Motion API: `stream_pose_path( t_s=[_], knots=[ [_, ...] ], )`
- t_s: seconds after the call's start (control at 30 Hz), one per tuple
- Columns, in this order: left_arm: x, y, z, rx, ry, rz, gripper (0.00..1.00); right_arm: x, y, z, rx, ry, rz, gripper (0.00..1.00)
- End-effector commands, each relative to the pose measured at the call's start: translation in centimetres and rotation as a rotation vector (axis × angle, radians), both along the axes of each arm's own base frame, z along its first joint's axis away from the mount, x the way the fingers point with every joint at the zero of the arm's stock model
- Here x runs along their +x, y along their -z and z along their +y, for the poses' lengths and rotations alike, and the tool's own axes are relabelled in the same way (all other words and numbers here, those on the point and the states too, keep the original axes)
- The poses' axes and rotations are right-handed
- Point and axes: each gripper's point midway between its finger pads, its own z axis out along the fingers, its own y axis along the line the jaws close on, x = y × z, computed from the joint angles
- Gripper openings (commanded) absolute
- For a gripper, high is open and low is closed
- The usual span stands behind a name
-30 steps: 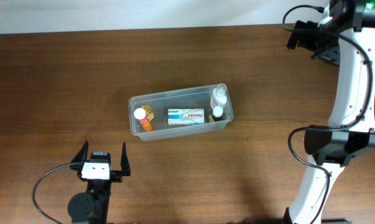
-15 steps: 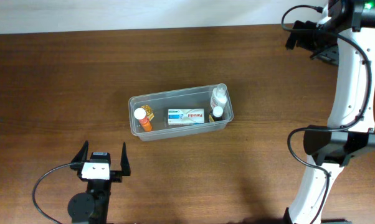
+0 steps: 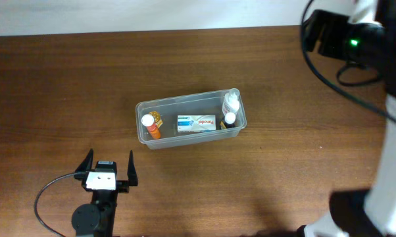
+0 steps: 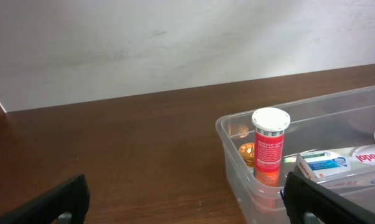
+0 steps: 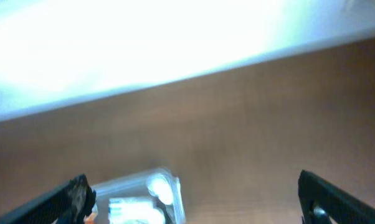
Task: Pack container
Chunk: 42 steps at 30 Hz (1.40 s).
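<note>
The clear plastic container stands mid-table. It holds an orange tube with a white cap, a white-and-blue box and two white-capped bottles at its right end. My left gripper is open and empty, below and left of the container. In the left wrist view the container is ahead right with the orange tube upright inside. My right gripper is raised high at the far right; its open fingers frame a blurred view of the container far below.
The brown wooden table ends at a white wall along the far side. The right arm's white links and black cables rise along the right edge.
The right arm has swung up towards the camera and now looks larger and blurred at the top right. The left arm and the container have not moved.
</note>
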Motion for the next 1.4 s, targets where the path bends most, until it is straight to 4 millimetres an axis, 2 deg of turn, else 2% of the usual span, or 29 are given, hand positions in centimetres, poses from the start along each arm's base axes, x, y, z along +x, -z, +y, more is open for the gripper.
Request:
stream_pose_path(
  t_s=[0.0, 0.13, 0.23, 0.33, 0.47, 0.73, 0.9, 1.1, 1.37],
  knots=[
    [0.0, 0.1, 0.0, 0.009, 0.004, -0.003, 0.99, -1.4, -2.8, -0.4, -0.018, 0.014, -0.151, 0.98],
    [0.0, 0.1, 0.0, 0.009, 0.004, -0.003, 0.99, -1.9, -4.8, -0.4, -0.006, 0.017, -0.342, 0.98],
    [0.0, 0.1, 0.0, 0.009, 0.004, -0.003, 0.99, -2.5, -5.4, -0.4, 0.002, 0.018, -0.473, 0.98],
    [0.0, 0.1, 0.0, 0.009, 0.004, -0.003, 0.99, -3.5, -5.2, -0.4, 0.011, 0.015, -0.577, 0.98],
    [0.0, 0.1, 0.0, 0.009, 0.004, -0.003, 0.99, -4.9, -3.8, -0.5, 0.016, 0.017, -0.69, 0.98],
    [0.0, 0.1, 0.0, 0.008, 0.004, -0.003, 0.99, -8.4, 0.7, -0.7, 0.015, 0.017, -0.873, 0.98],
    [0.0, 0.1, 0.0, 0.009, 0.004, -0.003, 0.99, -10.3, 5.3, -0.8, 0.006, 0.014, -0.947, 0.98],
    [0.0, 0.1, 0.0, 0.009, 0.004, -0.003, 0.99, -11.5, 10.4, -0.9, 0.007, 0.014, -0.96, 0.98],
    [0.0, 0.1, 0.0, 0.009, 0.004, -0.003, 0.99, -12.7, 16.2, -0.8, 0.008, 0.007, -0.944, 0.98]
  ],
)
